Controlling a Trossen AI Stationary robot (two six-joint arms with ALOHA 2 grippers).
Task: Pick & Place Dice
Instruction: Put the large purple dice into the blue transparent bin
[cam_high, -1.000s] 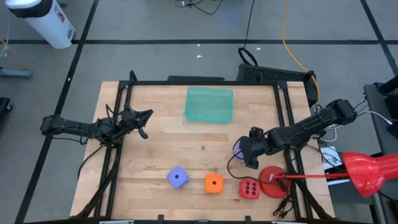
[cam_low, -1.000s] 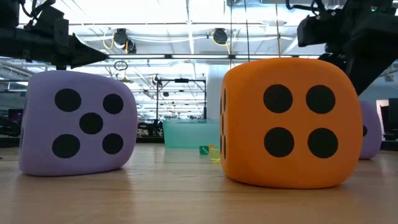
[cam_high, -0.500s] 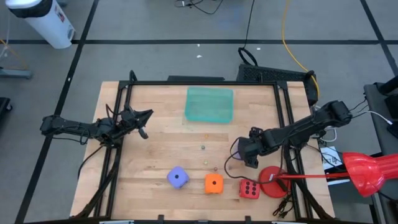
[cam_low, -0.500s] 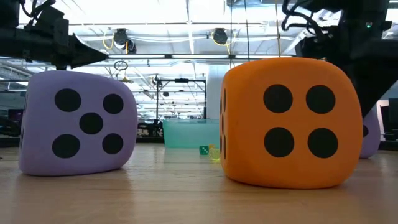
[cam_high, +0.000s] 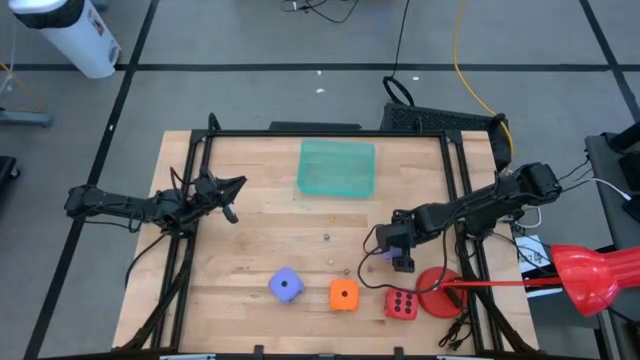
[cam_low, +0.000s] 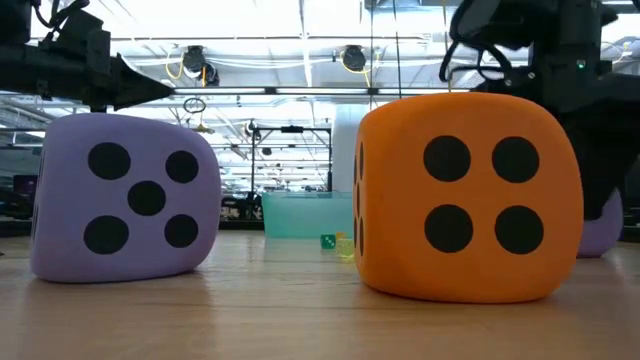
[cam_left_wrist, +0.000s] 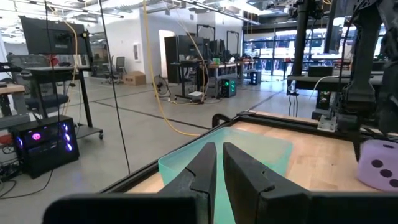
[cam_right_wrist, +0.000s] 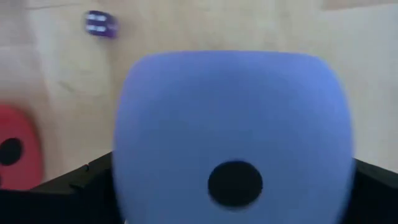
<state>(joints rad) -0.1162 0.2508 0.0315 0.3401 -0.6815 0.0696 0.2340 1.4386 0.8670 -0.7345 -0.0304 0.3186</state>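
Observation:
Three dice sit in a row near the table's near edge: a lavender die (cam_high: 287, 286), an orange die (cam_high: 343, 294) and a red die (cam_high: 401, 303). A second lavender die (cam_right_wrist: 233, 124) rests on the wood at right (cam_low: 605, 228); in the high view my right gripper (cam_high: 397, 247) covers nearly all of it. That gripper is open and points down, with one dark finger (cam_right_wrist: 84, 183) on each side of the die. My left gripper (cam_high: 232, 195) hangs shut above the table's left side, away from every die. My right gripper (cam_right_wrist: 233, 193) comes at the lavender die from above, with its fingers standing along two opposite sides. The die's one-pip face (cam_right_wrist: 235, 182) shows between them. I cannot tell whether the fingers touch it. The die's underside stays on the table.
A teal tray (cam_high: 337, 167) lies toward the far edge and shows ahead in the left wrist view (cam_left_wrist: 249, 152). The flat red base of a red desk lamp sits right of the red die. Tiny dice (cam_high: 326, 237) dot the middle. A black frame rims the table.
My right gripper has gone down over the lavender die and shifted slightly toward the table's left, so the die now shows less in the high view. The die has stayed on the table.

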